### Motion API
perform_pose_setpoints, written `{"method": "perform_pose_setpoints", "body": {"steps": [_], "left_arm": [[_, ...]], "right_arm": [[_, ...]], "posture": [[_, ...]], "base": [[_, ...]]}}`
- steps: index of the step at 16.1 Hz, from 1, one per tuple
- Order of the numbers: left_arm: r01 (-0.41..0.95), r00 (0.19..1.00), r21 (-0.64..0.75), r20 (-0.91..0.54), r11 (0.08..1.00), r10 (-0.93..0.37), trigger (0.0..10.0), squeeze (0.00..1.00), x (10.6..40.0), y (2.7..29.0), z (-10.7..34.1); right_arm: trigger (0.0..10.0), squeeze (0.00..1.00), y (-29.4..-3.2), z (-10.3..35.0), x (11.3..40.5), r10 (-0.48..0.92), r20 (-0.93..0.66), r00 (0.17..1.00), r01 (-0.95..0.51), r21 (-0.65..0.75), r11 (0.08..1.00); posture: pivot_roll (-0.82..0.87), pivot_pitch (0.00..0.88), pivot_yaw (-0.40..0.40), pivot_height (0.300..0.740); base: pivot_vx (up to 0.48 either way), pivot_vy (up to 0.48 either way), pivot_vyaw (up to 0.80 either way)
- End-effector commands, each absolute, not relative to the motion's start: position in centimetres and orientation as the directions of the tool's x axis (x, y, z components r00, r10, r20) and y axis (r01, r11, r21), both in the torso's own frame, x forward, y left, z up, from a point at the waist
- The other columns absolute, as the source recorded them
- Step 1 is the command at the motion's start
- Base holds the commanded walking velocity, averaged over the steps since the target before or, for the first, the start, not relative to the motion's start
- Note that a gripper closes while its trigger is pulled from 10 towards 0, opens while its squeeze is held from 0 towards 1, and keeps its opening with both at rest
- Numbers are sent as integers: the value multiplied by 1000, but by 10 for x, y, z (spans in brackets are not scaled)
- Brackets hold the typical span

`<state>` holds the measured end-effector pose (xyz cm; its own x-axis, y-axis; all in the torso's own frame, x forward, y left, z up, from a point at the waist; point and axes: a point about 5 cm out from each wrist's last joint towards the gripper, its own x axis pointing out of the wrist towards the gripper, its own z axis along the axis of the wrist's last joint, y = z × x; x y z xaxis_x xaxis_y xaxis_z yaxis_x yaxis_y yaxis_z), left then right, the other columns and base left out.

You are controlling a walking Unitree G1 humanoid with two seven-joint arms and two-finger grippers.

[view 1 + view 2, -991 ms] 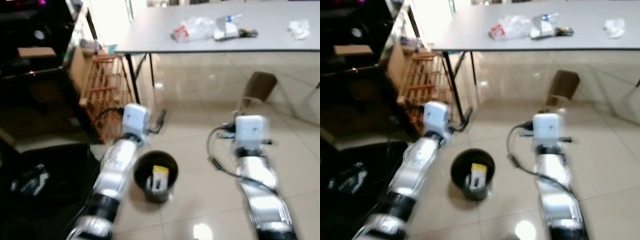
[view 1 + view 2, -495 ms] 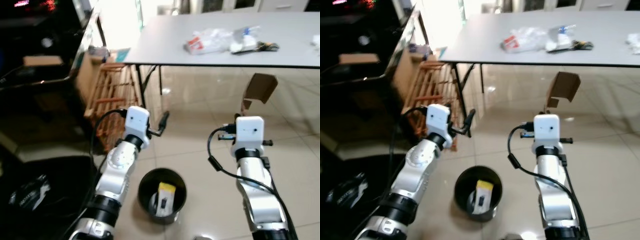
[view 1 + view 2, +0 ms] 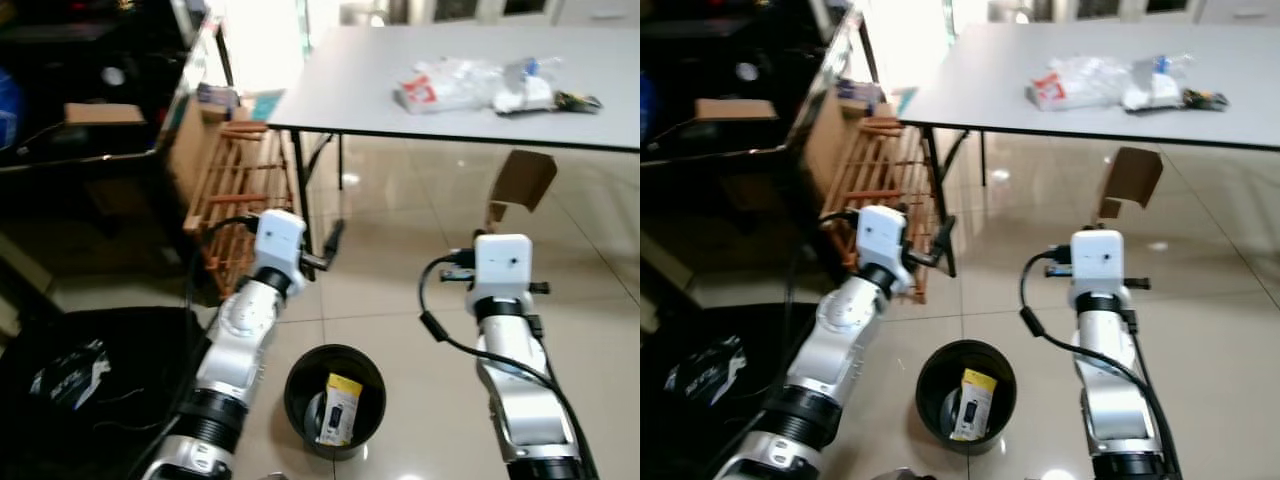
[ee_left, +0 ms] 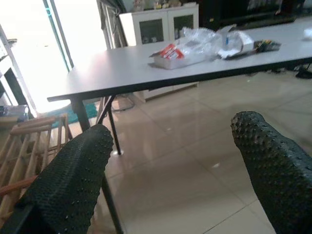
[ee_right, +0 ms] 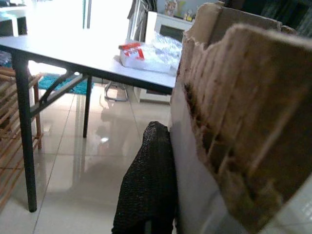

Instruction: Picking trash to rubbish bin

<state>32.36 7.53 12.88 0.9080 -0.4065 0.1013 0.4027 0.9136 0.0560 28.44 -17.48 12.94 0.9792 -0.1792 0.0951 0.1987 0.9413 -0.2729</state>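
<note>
Left eye view: the right gripper (image 3: 497, 213), right of centre, clamps a torn cardboard piece (image 3: 520, 180); the black bin (image 3: 334, 400) sits at bottom centre. Left wrist view: the left gripper (image 4: 168, 161) has its fingers spread wide apart. Right wrist view: a finger (image 5: 148, 190) presses the cardboard.

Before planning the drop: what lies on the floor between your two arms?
In the eye views, the black rubbish bin stands on the tiles there, a yellow packet inside.

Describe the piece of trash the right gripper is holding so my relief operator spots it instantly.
Start at the grey table, then drop to the right gripper raised before it. Clamped there is a torn brown cardboard piece, bent and ragged-edged, unlike the clear plastic wrappers on the tabletop.
</note>
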Motion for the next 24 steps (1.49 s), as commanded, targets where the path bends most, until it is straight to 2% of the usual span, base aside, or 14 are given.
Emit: {"method": "perform_pose_setpoints", "body": {"steps": [1, 11, 15, 18, 22, 24], "left_arm": [[390, 913, 68, 97, 918, -395, 10000, 0, 324, 78, 129], [413, 907, 120, 32, 903, -419, 10000, 0, 324, 81, 115], [368, 930, 150, -72, 918, -361, 10000, 0, 325, 105, 88], [333, 937, 178, -178, 926, -302, 10000, 0, 312, 131, 54], [321, 934, 192, -225, 928, -276, 10000, 0, 299, 148, 38], [328, 932, 211, -232, 921, -279, 10000, 0, 290, 157, 34]], "right_arm": [[10000, 0, -173, 131, 284, -174, 104, 979, 196, -272, 942], [10000, 0, -168, 125, 285, -165, 78, 983, 180, -254, 950], [10000, 0, -163, 110, 286, -134, 6, 991, 132, -227, 965], [10000, 0, -157, 90, 285, -111, -78, 991, 93, -201, 975], [10000, 0, -148, 76, 278, -87, -131, 988, 64, -172, 983], [10000, 0, -140, 60, 270, -89, -213, 973, 71, -91, 993]], "posture": [[-103, 51, 89, 740], [-100, 50, 99, 740], [-95, 53, 99, 740], [-85, 71, 102, 740], [-61, 107, 111, 740], [-38, 149, 121, 740]], "base": [[0, 0, 0], [0, 0, 0], [0, 0, 0], [0, 0, 0], [0, 0, 0], [0, 0, 0]]}}
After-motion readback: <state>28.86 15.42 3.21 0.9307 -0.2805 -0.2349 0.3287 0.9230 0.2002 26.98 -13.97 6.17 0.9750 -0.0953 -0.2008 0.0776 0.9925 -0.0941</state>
